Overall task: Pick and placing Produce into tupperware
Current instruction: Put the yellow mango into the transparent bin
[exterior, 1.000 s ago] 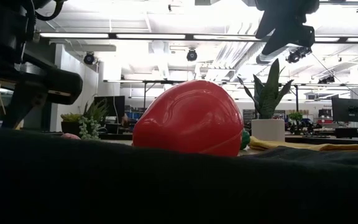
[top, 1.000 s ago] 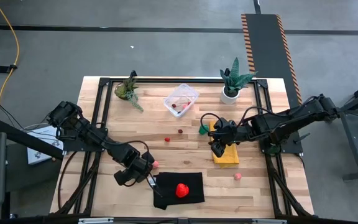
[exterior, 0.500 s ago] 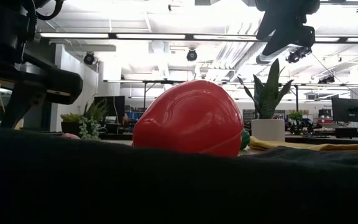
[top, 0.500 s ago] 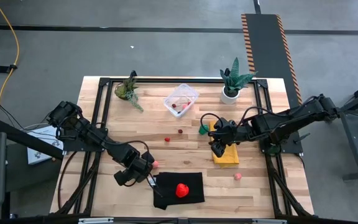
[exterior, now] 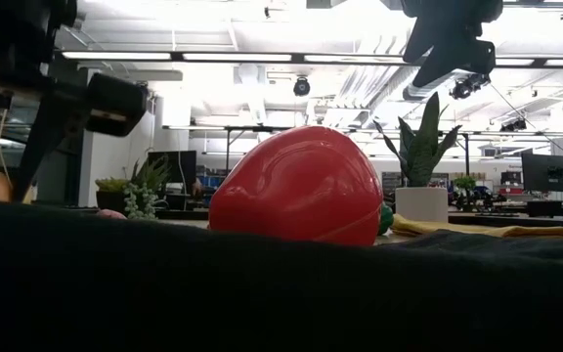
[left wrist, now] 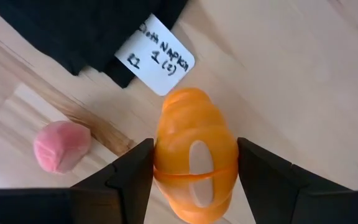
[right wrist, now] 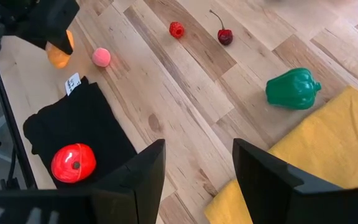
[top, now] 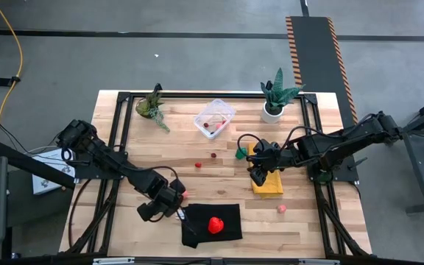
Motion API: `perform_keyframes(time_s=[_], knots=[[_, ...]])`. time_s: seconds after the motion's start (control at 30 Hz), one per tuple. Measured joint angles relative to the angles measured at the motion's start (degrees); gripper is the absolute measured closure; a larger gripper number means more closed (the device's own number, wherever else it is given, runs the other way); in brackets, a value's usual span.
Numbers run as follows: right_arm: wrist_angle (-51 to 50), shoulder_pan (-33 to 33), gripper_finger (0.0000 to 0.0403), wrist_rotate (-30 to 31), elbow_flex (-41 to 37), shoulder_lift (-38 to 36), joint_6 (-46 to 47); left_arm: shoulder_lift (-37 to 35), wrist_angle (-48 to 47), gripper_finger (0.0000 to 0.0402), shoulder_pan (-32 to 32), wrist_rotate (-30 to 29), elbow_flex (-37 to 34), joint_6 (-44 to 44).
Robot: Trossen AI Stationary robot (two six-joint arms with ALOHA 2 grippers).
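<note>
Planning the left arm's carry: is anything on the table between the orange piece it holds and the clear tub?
Nothing tall. The left pincer grips the orange piece near the black cloth. Between it and the tub lie only bare wood, a small pink piece and two small red berries, low enough to pass over.

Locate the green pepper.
In the high view, the green pepper lies right of centre, touching the yellow cloth's far-left corner, beside the right gripper.
</note>
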Motion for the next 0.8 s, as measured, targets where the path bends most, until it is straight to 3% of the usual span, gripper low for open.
perform_keyframes(time_s=[0.8], knots=[[-0.2,0.0,0.0226,-3.1,0.0,-3.6,-6.3,0.0,-10.1,0.0197,0.0,-6.3,15.0,-5.1]])
